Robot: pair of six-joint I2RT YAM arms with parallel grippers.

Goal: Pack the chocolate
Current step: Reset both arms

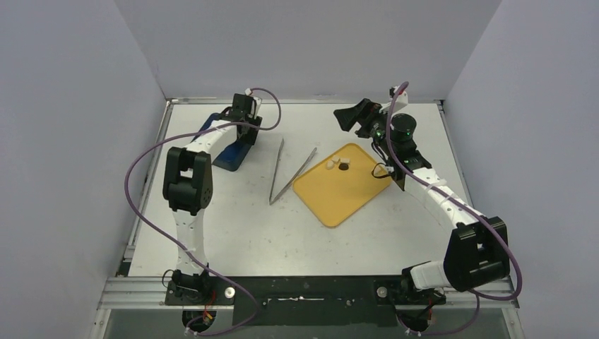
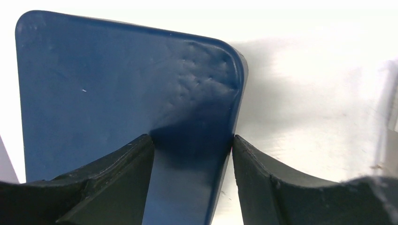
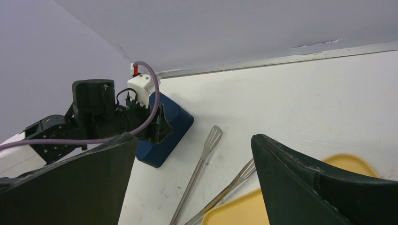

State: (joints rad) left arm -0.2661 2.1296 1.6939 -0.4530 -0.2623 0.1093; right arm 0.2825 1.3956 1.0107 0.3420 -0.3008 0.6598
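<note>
A few small pieces of chocolate lie on the far part of the yellow tray (image 1: 339,194): cream-white ones (image 1: 332,164) and a dark one (image 1: 344,167). My right gripper (image 1: 351,117) hangs open above the table behind the tray, nothing between its fingers (image 3: 190,138). My left gripper (image 1: 244,133) is at the blue box (image 1: 229,148) at the back left. In the left wrist view its jaws (image 2: 192,140) stand apart at the blue box's edge (image 2: 187,178), one finger over its flat top and one at the edge, a strip of table showing beside the outer finger.
Long metal tongs (image 1: 289,171) lie open in a V between the blue box and the tray, their tips (image 3: 213,138) pointing to the back. Grey walls close in the table on the left, right and back.
</note>
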